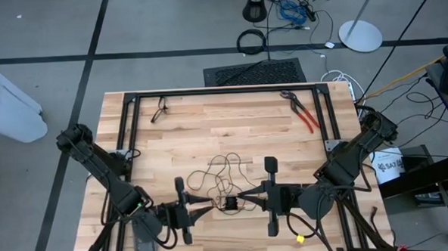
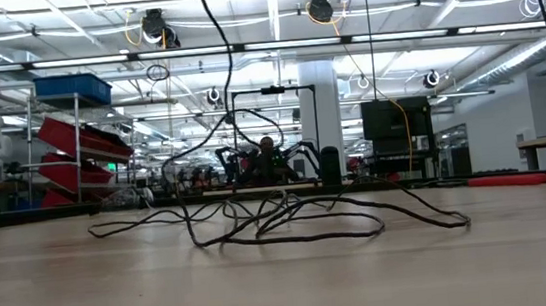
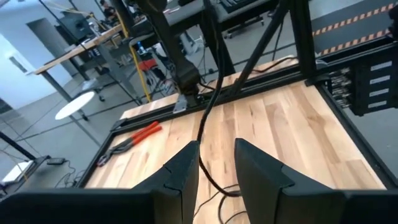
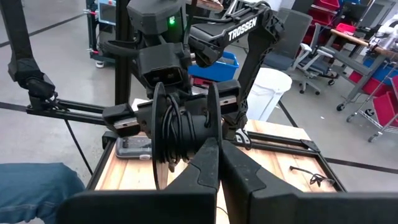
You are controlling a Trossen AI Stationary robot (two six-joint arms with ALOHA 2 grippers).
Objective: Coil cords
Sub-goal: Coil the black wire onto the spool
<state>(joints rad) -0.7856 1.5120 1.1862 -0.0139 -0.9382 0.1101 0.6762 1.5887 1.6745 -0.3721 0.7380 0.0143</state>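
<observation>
The left gripper (image 1: 205, 211) is seen low near the front of the table, its dark fingers (image 3: 186, 171) parted by a narrow gap. The thin, flexible black cord (image 1: 224, 171) runs up between them in the left wrist view, though whether it is truly pinched cannot be told. Just ahead of that gripper, toward the table's middle, the rest of the cord lies in loose, crossing loops on the pale wooden table (image 1: 209, 126).

A snag is judged likely if either arm pulls: the overlapping loops could tighten into a knot, and a loosely guided cord could slip free of the fingers.

The right gripper (image 1: 246, 194) faces the left one from close by, its jaws pressed fully together. Several turns of cord are seen wrapped around a small dark block (image 1: 231, 203) between the two grippers. Whether the right fingertips hold a strand cannot be made out, and the cord's small pale end piece is not found.
</observation>
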